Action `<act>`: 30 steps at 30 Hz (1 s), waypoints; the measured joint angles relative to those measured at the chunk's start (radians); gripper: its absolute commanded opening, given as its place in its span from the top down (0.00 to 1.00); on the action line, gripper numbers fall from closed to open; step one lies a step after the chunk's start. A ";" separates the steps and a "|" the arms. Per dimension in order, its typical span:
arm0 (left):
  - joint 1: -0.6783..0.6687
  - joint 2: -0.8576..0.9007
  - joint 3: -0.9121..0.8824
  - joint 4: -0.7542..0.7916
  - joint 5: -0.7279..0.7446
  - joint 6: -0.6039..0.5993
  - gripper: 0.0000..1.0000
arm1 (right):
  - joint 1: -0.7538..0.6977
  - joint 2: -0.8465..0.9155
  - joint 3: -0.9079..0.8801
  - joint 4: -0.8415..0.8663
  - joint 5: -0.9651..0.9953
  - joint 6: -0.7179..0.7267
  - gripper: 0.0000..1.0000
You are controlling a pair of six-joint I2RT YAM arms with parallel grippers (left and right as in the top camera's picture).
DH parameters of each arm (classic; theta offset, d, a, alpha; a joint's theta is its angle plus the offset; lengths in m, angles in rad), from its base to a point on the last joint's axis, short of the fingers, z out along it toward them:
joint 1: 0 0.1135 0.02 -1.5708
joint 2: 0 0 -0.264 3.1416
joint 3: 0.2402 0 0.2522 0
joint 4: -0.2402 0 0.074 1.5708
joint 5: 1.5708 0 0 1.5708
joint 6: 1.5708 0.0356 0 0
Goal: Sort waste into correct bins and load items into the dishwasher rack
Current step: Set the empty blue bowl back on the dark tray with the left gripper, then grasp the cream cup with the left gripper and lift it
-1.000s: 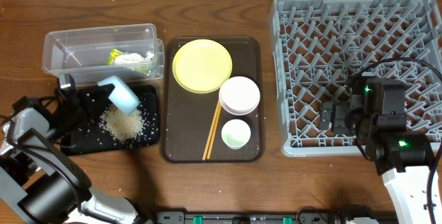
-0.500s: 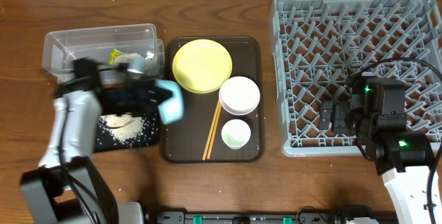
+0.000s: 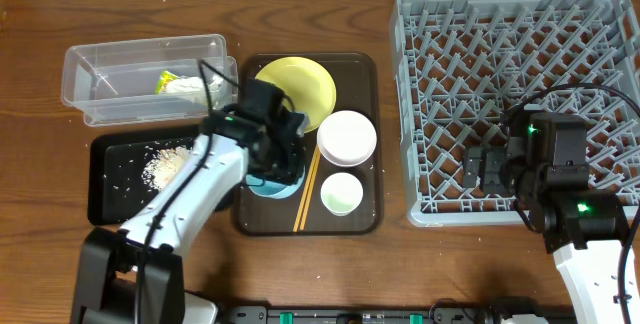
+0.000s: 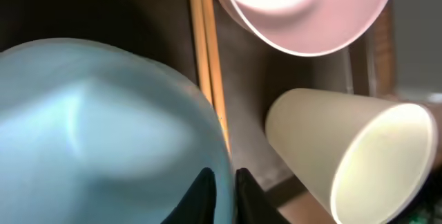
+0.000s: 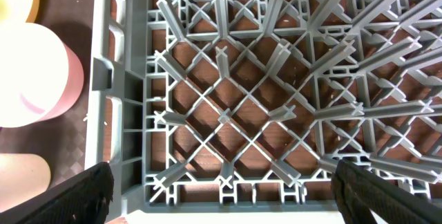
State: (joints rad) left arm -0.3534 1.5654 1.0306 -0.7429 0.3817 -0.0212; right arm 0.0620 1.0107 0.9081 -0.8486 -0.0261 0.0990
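Observation:
My left gripper (image 3: 281,167) is just opening at the rim of the light blue bowl (image 3: 268,184), low over the front left of the brown serving tray (image 3: 370,219). In the left wrist view its fingers (image 4: 204,196) are slightly apart at the bowl's (image 4: 103,127) edge beside the chopsticks (image 4: 206,65). The yellow plate (image 3: 300,86), white bowl (image 3: 347,136), small white cup (image 3: 342,194) and chopsticks (image 3: 309,186) lie on that tray. The clear box (image 3: 110,69) holds the wrapper (image 3: 166,82) and tissue (image 3: 192,86). Rice (image 3: 167,164) lies on the black tray (image 3: 108,189). My right gripper (image 3: 487,169) is open over the rack (image 3: 520,64).
In the right wrist view the rack's front left corner (image 5: 228,113) fills the frame, with the white bowl (image 5: 34,79) and cup (image 5: 21,182) just outside its left wall. A cable (image 3: 590,94) loops over the rack.
My left arm has swung right from the black tray to the brown serving tray, carrying the blue bowl and lowering it beside the chopsticks. The right arm has not moved.

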 measured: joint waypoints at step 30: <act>-0.188 -0.028 0.011 0.011 0.032 -0.055 0.47 | 0.000 0.000 0.000 0.000 0.000 0.000 0.01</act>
State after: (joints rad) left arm -0.5415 1.5372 1.0420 -0.7315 0.4137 -0.0761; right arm 0.0620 1.0107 0.9081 -0.8486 -0.0261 0.0990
